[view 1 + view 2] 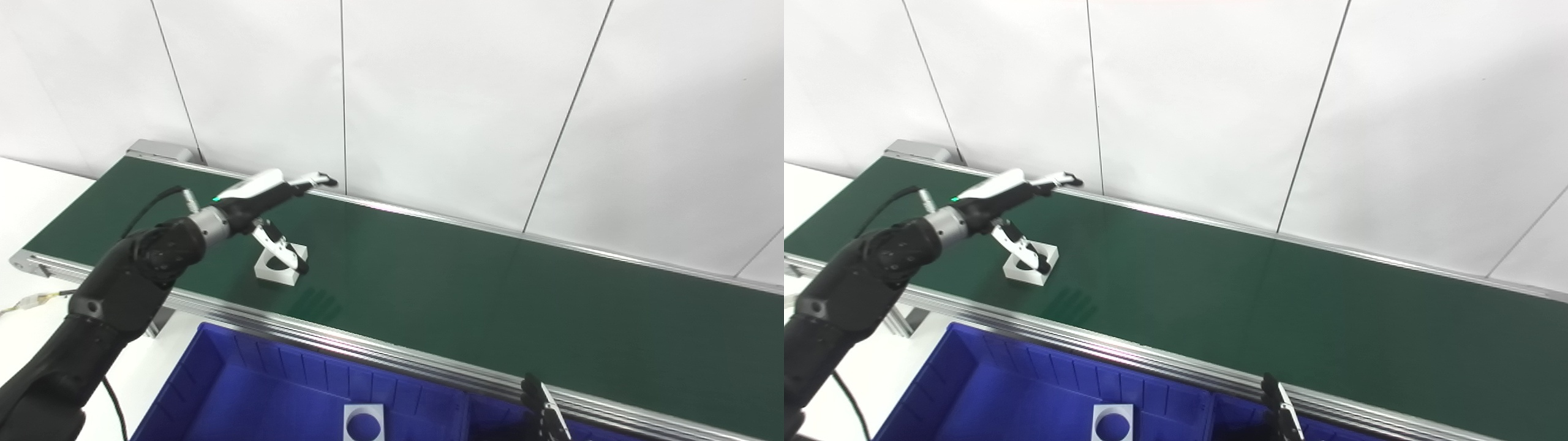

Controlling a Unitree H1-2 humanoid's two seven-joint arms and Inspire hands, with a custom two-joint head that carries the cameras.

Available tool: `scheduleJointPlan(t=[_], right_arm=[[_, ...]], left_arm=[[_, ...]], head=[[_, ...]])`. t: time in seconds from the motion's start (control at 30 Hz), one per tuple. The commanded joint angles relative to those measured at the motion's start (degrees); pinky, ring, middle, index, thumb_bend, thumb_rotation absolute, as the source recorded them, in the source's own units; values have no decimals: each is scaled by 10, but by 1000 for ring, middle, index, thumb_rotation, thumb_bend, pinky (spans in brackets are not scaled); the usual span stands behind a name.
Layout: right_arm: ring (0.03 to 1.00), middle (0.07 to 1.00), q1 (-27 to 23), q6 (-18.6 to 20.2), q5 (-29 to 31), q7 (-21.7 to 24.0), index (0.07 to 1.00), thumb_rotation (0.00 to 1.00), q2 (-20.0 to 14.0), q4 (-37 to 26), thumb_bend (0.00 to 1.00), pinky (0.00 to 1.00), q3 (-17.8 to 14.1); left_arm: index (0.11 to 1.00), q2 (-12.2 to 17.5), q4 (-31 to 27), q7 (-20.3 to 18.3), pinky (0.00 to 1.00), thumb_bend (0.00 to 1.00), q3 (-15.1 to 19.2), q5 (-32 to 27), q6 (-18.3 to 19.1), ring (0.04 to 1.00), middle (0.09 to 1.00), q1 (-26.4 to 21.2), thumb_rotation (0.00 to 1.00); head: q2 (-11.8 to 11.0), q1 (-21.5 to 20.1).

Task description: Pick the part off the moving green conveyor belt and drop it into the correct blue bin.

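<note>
A white square part with a round hole (280,265) lies on the green conveyor belt (465,288) at its left part. My left hand (269,205) hovers over it, open, fingers stretched toward the far edge and the thumb reaching down in front of the part's hole; I cannot tell whether it touches. My right hand (544,411) shows only as fingertips at the bottom edge, near the belt's front rail. A blue bin (233,392) sits below the belt's near rail.
The blue bin holds another white square part with a round hole (364,422). A divider wall splits the bin to its right. A white panelled wall stands right behind the belt. A cable runs off at the far left.
</note>
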Motion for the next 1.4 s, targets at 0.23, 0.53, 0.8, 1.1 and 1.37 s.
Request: scheduleJointPlan(t=[0.23,0.53,0.8,1.1,1.37], right_arm=[[926,927,0,-32,3,-4,945,377,6,-21,669,887,0],[922,920,4,-27,4,-5,940,377,9,-26,672,887,-2],[921,918,7,-28,2,-5,939,380,7,-30,669,883,-3],[913,912,10,-33,5,-4,935,367,5,-33,663,877,-4],[912,908,17,-27,8,-4,936,377,9,-44,673,879,-5]], left_arm=[[929,-2,5,-5,875,935,-30,27,5,939,979,-34,135],[948,-22,42,14,901,936,-48,63,18,956,996,-49,129],[966,-32,81,52,935,924,-43,82,38,976,1000,-56,142],[984,-47,139,103,942,887,-58,119,58,987,1000,-73,120],[982,-70,189,131,920,855,-77,132,58,967,1000,-87,84]], head=[[2,3],[2,4],[2,5],[5,5],[13,2]])
